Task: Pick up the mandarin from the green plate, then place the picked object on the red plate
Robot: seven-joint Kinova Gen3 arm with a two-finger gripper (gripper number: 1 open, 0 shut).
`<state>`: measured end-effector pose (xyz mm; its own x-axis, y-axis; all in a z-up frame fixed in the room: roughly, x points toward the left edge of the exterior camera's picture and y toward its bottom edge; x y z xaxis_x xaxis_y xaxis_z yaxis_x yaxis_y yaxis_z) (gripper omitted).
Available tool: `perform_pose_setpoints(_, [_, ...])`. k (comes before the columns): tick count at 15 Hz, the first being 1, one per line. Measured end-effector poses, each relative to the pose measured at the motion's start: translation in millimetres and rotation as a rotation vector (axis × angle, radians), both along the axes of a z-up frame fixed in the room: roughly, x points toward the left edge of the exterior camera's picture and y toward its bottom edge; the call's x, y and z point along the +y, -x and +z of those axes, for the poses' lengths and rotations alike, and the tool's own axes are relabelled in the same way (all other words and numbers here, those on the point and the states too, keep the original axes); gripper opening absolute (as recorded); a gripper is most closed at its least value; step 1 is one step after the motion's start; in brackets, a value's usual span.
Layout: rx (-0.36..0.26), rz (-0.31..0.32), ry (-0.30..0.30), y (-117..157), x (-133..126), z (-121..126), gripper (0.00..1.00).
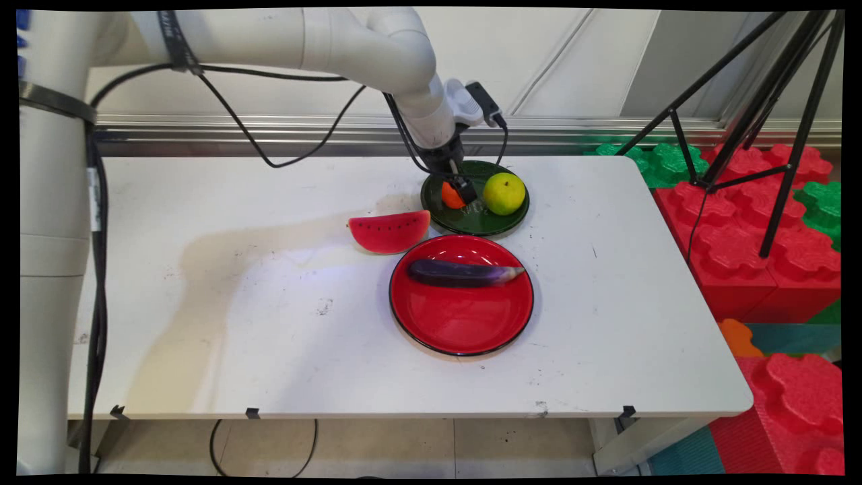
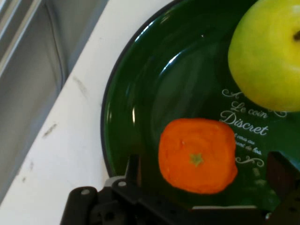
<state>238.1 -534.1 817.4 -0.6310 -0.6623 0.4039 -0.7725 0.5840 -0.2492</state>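
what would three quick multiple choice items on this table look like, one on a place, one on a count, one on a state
1. Where does the purple eggplant lie?
A. on the round red plate
B. on the bare table
C. on the green plate

2. How many fruits sit on the dark green plate?
A. one
B. two
C. three

3. How does the black two-finger gripper stand?
A. shut on the red watermelon slice
B. raised high off the table
C. open, its fingers either side of the orange fruit

Answers: 1 A, the eggplant rests across the red plate. 2 B, the orange fruit and the yellow-green apple. 3 C, the hand view shows gaps on both sides of the orange fruit.
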Motion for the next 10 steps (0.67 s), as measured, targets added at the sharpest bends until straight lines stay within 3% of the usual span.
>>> perform_pose_setpoints(5, [0.004,0.02,-0.018,1.4,-11.3,-18.4,1.0])
perform_pose_setpoints(6, [0.007,0.027,-0.018,1.7,-12.9,-20.3,0.0])
perform_pose_setpoints(10, [0.021,0.053,-0.004,1.3,-15.0,-20.7,0.0])
